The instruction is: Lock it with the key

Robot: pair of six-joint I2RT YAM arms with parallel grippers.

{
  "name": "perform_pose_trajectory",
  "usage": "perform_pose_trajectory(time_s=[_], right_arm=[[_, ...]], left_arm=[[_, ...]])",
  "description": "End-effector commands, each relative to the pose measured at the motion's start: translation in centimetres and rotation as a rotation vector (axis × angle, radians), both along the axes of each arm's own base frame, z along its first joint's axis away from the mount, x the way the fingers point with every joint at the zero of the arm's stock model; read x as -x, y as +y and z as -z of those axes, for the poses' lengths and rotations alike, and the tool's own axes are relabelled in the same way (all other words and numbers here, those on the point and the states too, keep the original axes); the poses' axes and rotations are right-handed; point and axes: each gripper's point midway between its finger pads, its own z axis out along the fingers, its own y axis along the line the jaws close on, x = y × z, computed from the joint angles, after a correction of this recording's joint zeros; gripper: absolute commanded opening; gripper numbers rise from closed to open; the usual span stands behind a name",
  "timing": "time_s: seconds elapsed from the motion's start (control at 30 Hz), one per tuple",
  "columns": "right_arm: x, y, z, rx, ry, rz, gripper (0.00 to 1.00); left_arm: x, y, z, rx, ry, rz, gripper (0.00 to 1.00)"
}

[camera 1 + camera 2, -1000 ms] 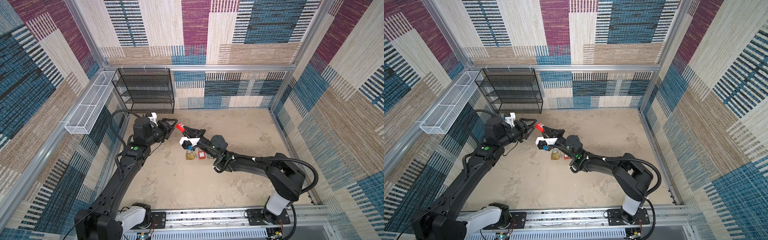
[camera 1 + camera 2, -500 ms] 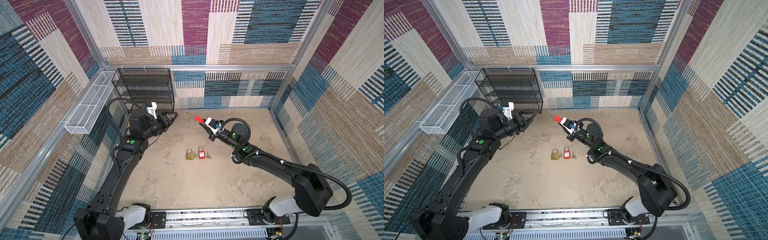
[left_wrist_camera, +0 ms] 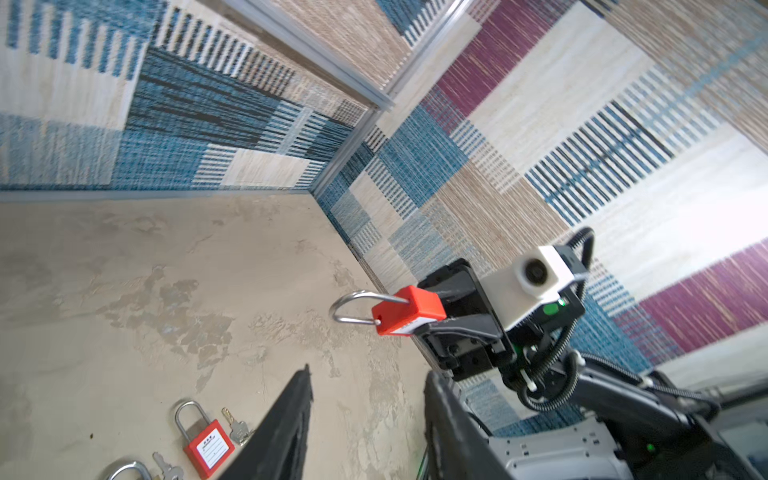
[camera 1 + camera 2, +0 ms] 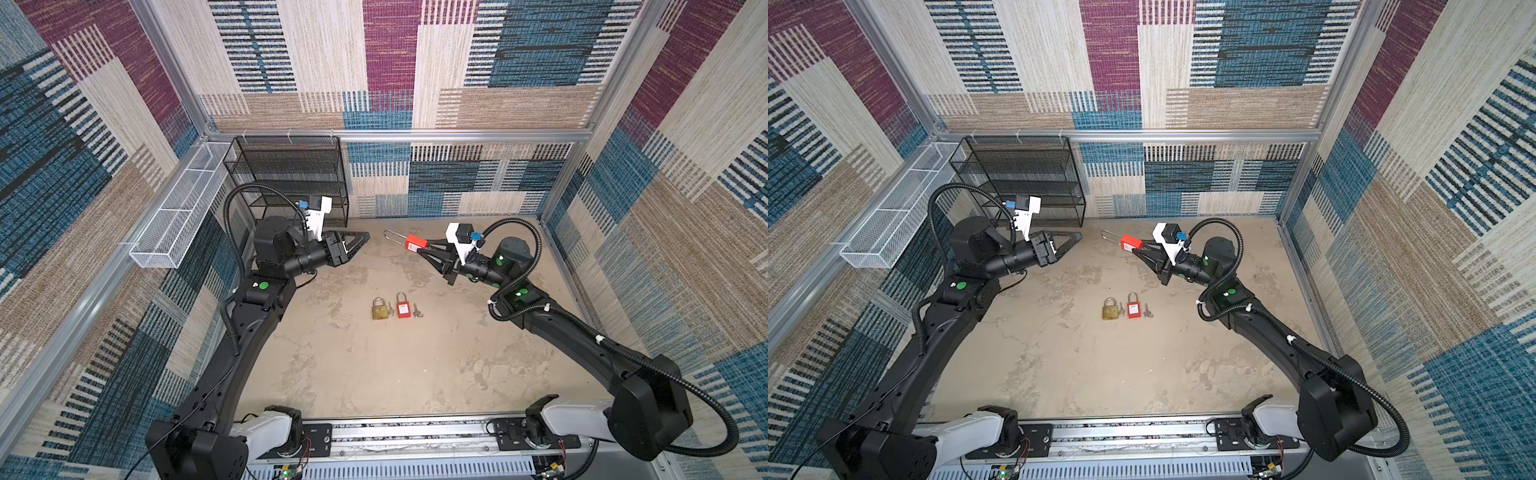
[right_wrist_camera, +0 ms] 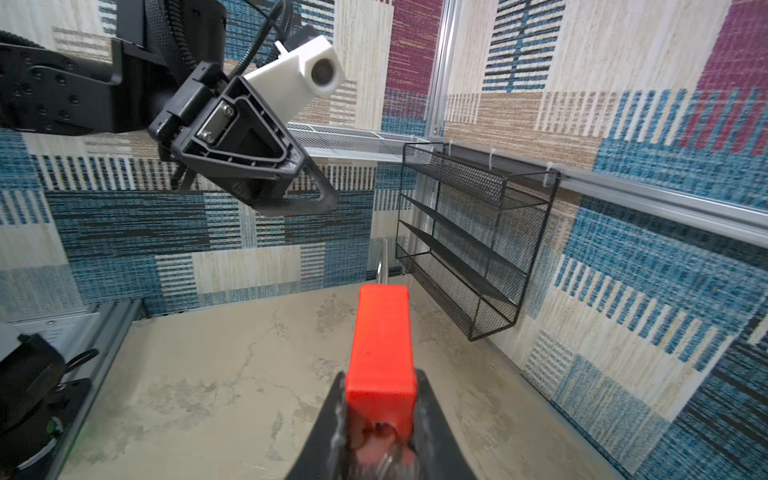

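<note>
My right gripper [image 4: 422, 249] is shut on the body of a red padlock [image 4: 414, 243] and holds it in the air, its long steel shackle [image 4: 390, 237] pointing toward the left arm. In the right wrist view the red padlock [image 5: 382, 345] sits between the fingers, with something metallic and blurred at its base. My left gripper [image 4: 361, 239] hangs open and empty, facing it across a gap. On the floor lie a brass padlock [image 4: 378, 310] with a key [image 4: 390, 308] beside it, and a second red padlock [image 4: 402, 307] with a key [image 4: 417, 309] beside it.
A black wire rack [image 4: 291, 178] hangs on the back wall behind the left gripper. A white mesh basket [image 4: 178, 216] runs along the left wall. Patterned walls enclose the beige floor [image 4: 374, 365] on three sides.
The right gripper has swung from over the floor locks, close to the left gripper, back to the right and upward with the red padlock. The left arm drew back toward the rack, its jaws slightly narrower.
</note>
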Motion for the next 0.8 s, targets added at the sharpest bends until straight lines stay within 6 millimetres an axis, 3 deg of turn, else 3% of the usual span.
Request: perform_pose_trajectory(time_s=[0.0,0.17,0.5,0.77], right_arm=[[2.3,0.4,-0.1,0.018,0.023,-0.124,0.1],[3.9,0.3,-0.5,0.04,0.046,-0.202,0.1],[5.3,-0.1,-1.7,0.067,0.056,-0.268,0.1],[6.3,-0.6,-2.0,0.054,0.057,-0.29,0.1]], left_arm=[[3.4,-1.1,-1.7,-0.062,-0.275,0.19,0.45],[5.2,-1.3,-1.7,-0.114,-0.372,0.256,0.36],[7.1,-1.5,-0.2,-0.196,-0.494,0.34,0.35],[7.3,-2.2,1.1,-0.248,-0.523,0.357,0.34]])
